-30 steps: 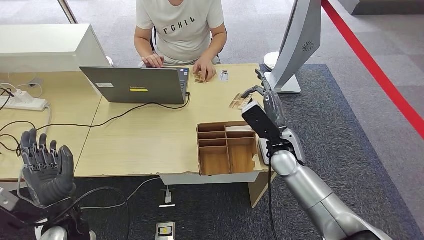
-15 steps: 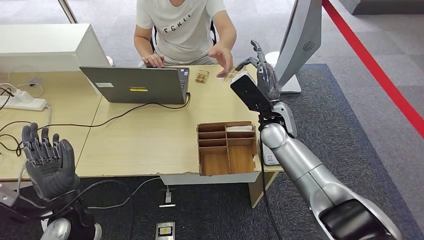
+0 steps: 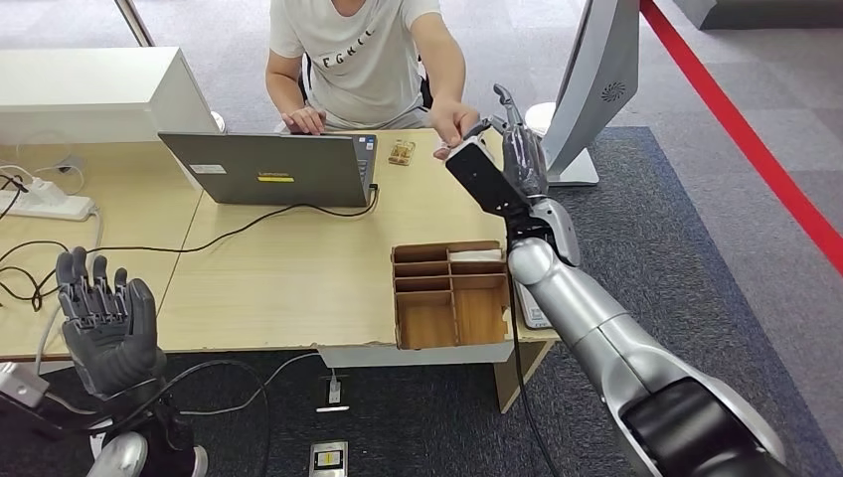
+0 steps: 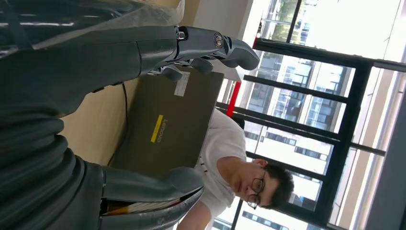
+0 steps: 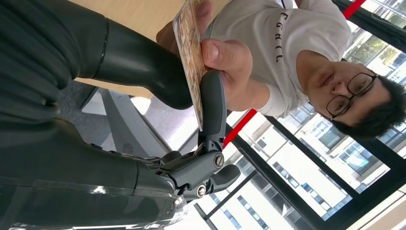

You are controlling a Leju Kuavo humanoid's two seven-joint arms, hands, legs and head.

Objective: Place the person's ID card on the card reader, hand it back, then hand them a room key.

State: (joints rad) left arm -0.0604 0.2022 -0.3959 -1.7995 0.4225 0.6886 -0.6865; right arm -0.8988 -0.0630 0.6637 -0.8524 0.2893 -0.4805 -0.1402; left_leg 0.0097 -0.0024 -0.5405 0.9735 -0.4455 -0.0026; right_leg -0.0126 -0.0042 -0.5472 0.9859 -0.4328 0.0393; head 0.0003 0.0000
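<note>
My right hand (image 3: 519,157) is raised over the table's far right corner and pinches a tan patterned card (image 5: 188,52) between thumb and finger (image 5: 213,103). The seated person's hand (image 3: 455,123) reaches across and grips the same card with thumb (image 5: 221,52) and fingers. I cannot tell whether it is the ID card or a room key. My left hand (image 3: 103,333) hangs low at the near left of the table with its fingers (image 4: 210,45) spread, holding nothing. A white flat device (image 3: 535,314) lies at the table's right edge, half hidden by my right arm.
A wooden compartment tray (image 3: 398,298) sits at the near edge. An open laptop (image 3: 268,169) with its cable stands before the person, with a small wooden item (image 3: 401,151) next to it. A monitor stand (image 3: 587,89) rises at the far right. A power strip (image 3: 45,205) lies left.
My right hand rose from the table's right side and moved toward the person with the card. The person's hand left the table and took hold of it. My left hand barely moved.
</note>
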